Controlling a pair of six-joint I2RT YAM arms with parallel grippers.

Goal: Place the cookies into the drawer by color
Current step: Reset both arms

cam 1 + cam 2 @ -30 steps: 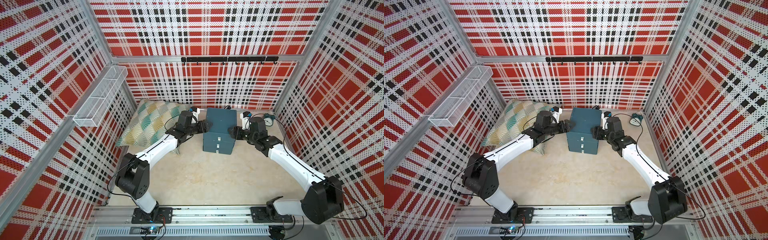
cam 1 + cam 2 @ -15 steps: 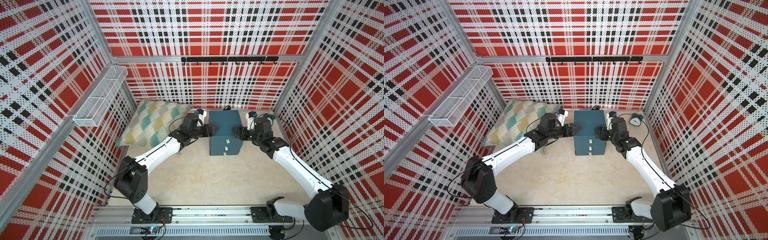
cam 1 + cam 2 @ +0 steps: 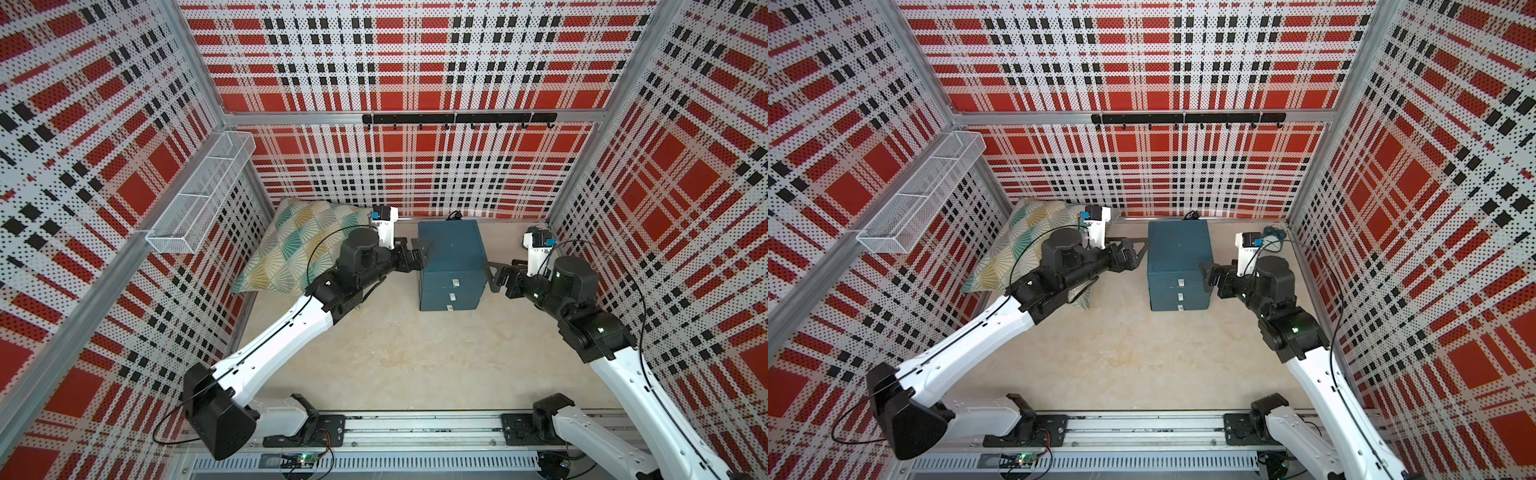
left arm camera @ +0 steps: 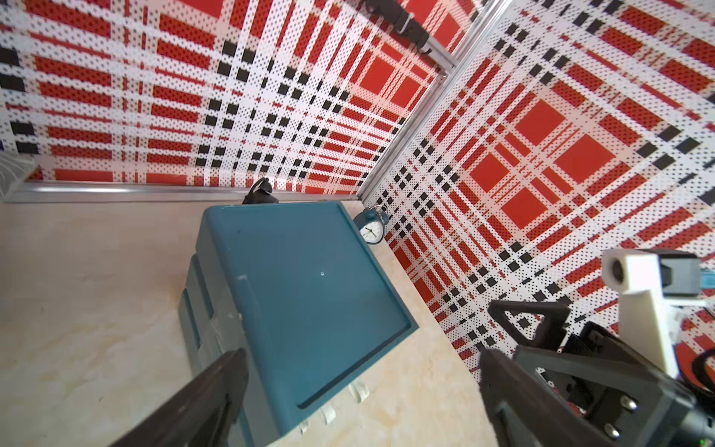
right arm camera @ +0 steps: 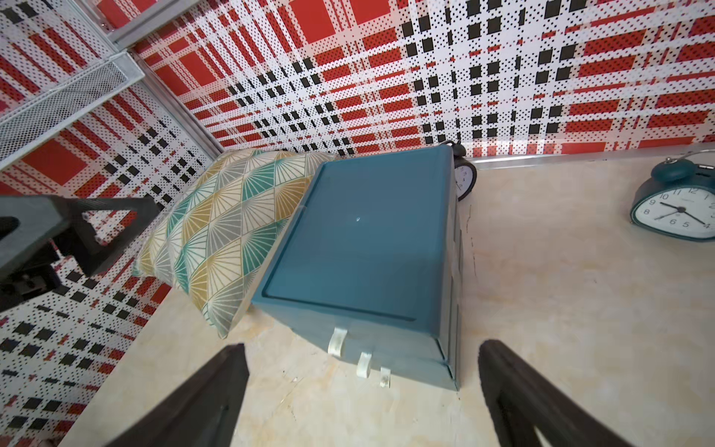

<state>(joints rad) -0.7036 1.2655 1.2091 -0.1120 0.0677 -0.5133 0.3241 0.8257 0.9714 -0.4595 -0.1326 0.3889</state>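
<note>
Left of the drawer (image 3: 452, 249) a patterned pillow (image 3: 299, 245) leans at the wall. The left gripper (image 3: 422, 254) hangs just beside the drawer's left side, fingers spread wide, holding nothing. The drawer stands near the back wall, all three fronts shut. Just beside its right side the right gripper (image 3: 492, 279) gapes empty too, with a teal clock (image 5: 675, 211) farther right.

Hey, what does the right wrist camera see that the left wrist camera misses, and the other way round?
Only the right wrist view: most of the patterned pillow, the wire basket on the wall, and the left claw. Only the left wrist view: the right claw and the black hook rail. Both: the teal drawer cabinet with its three drawers shut, the teal clock, and a black clock behind the cabinet.
</note>
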